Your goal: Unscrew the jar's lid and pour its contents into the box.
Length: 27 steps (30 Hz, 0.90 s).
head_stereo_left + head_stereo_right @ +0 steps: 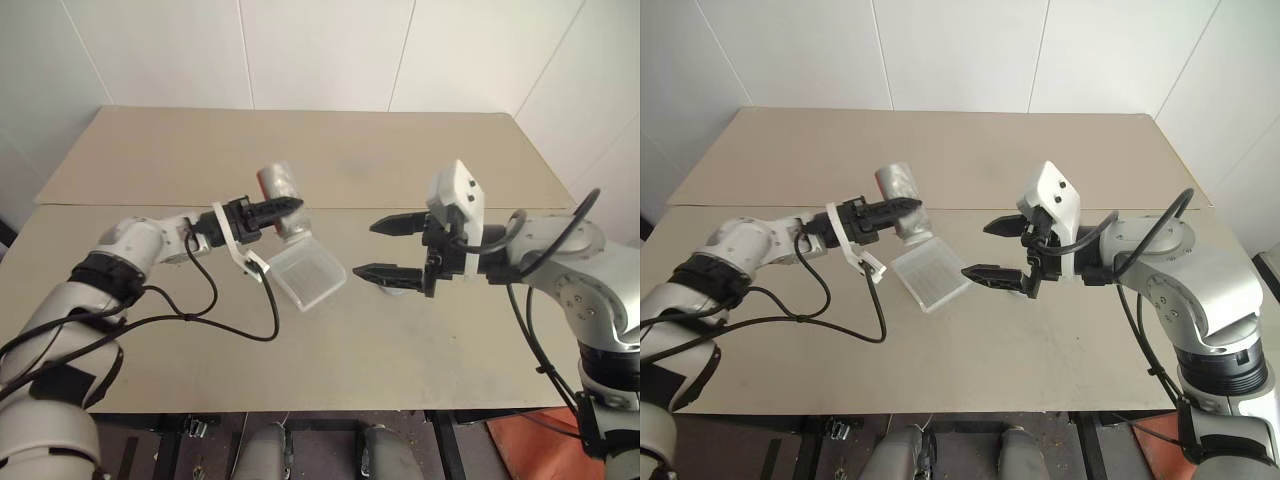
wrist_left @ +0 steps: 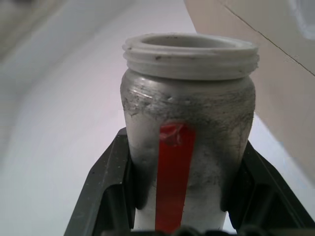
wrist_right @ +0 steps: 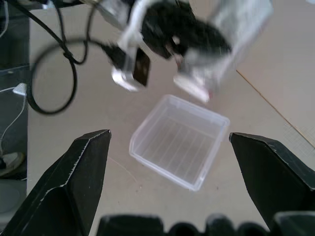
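Surface point(image 1: 420, 340): tan, two boards meeting at a seam, white walls behind; wide bare room around the items. Box point(image 1: 307, 272): clear ribbed tray, near the middle, well in from every edge. Jar point(image 1: 282, 198): lidless, threaded mouth open, red strip on a scuffed side, pinched in the left gripper point(image 1: 290, 206) above the box. Right gripper point(image 1: 385, 247): fingers spread wide, empty, near the box.

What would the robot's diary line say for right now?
left gripper: shut on jar | jar: lid off, held above box | box: on table, looks empty | right gripper: open, holding nothing
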Tool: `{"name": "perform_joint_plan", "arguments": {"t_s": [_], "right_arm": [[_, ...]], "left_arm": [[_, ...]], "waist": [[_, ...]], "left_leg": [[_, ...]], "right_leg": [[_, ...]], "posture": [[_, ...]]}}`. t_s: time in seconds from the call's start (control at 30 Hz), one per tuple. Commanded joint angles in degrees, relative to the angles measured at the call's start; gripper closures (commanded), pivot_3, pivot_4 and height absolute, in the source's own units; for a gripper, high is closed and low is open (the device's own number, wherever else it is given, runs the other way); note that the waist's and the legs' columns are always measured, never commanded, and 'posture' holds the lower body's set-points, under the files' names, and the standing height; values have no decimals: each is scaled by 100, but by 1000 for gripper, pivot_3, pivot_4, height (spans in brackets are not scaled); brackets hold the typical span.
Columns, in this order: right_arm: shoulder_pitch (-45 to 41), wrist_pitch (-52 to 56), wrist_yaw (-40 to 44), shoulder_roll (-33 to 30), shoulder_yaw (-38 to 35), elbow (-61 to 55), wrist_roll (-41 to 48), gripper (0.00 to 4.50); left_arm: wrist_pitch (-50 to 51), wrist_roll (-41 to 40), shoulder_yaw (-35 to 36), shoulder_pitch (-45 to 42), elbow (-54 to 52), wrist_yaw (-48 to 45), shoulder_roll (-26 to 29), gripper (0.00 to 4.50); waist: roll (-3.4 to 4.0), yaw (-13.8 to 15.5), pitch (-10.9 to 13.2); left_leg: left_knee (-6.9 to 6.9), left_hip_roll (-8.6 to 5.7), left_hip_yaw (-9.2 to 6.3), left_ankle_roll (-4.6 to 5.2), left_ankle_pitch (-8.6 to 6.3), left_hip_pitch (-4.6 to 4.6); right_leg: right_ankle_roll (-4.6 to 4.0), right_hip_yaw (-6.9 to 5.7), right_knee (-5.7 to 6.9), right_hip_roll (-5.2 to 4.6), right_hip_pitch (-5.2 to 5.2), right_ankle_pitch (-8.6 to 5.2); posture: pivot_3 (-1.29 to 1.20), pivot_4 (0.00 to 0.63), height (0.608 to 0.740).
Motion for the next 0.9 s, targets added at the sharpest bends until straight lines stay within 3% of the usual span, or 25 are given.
{"name": "perform_joint_plan", "arguments": {"t_s": [0.03,0.27,0.5,0.6,0.7,0.77,0.83,0.9], "right_arm": [[-131,-54,40,-7,56,-38,24,22],[-74,18,-70,93,-31,-143,211,22],[102,-107,-176,105,-27,-242,243,22],[228,-261,-244,138,-15,-284,138,22],[329,-332,-382,207,-93,-250,85,22],[371,-338,-437,231,-149,-195,101,22],[393,-337,-504,264,-188,-145,115,22],[408,-321,-592,332,-246,-113,146,22]], "left_arm": [[431,476,-428,-384,292,660,-56,2567],[948,632,-838,-668,687,1037,-157,2567],[767,-76,-616,-634,786,803,-182,2567],[-113,-1743,194,-331,910,-278,-190,2567],[-525,-4688,1454,343,739,-2754,-446,2567],[325,-6693,2299,911,-24,-4444,-802,2567],[1999,-8470,3037,1356,-1048,-5950,-1142,2567],[3167,-9348,3603,1685,-1907,-6443,-1335,2567]], "waist": [[0,-7,0],[-1,-18,0],[-1,-19,0],[-1,-19,0],[0,-39,-1],[0,-49,-1],[0,-48,-1],[0,-62,0]], "left_leg": [[2,0,-1,0,0,-5],[8,1,1,-15,10,-39],[9,0,1,-14,10,-39],[11,1,0,-16,11,-39],[16,4,1,-27,17,-35],[23,7,-2,-38,24,-32],[34,13,-9,-54,33,-33],[52,12,-22,-53,33,-40]], "right_leg": [[0,-3,0,0,-3,0],[0,-6,24,-2,-49,0],[0,-6,25,-5,-48,0],[0,-6,26,-7,-49,0],[0,-5,31,-10,-50,0],[-1,-6,40,-13,-51,0],[-1,-6,46,-14,-51,0],[0,-5,56,-12,-51,0]], "posture": [[0,150,740],[0,150,740],[0,150,740],[0,150,740],[0,150,740],[0,150,740],[0,150,740],[0,150,740]]}}
